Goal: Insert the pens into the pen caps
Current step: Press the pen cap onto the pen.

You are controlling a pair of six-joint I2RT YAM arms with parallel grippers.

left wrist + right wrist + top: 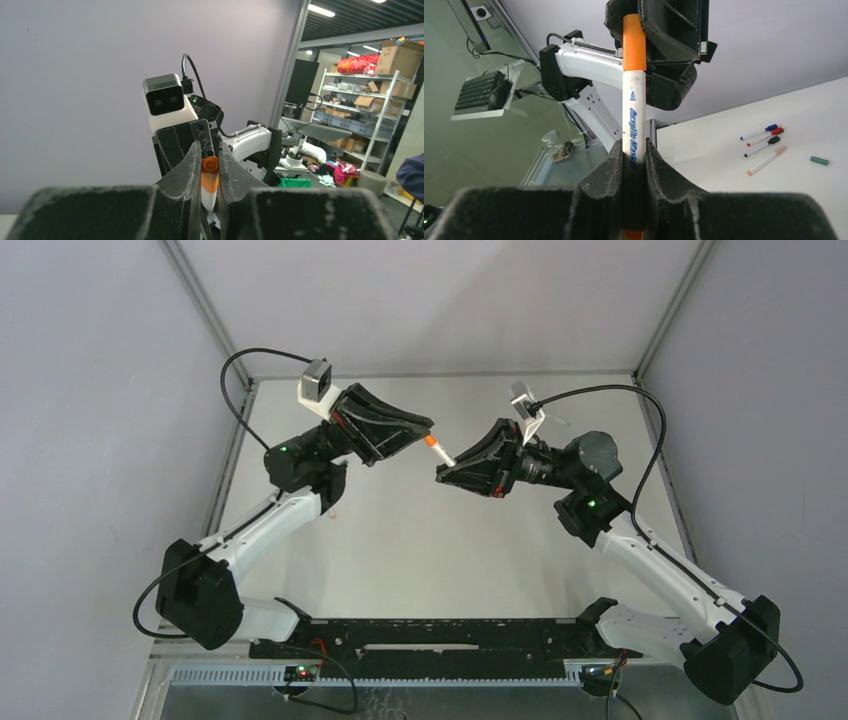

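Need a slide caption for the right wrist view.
Right jaws clamp a white pen, its orange cap between the left jaws; four more pens lie behind.

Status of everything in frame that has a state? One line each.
left gripper: shut on the orange cap.
right gripper: shut on the orange pen's barrel.
orange pen: held in the air.
orange cap: on the pen's end; seating unclear.
blue pen: capped, lying on the table.
red pen: capped, lying.
black pen: capped, lying.
pinkish pen: lying; capping unclear.
green cap: loose, no pen in it.
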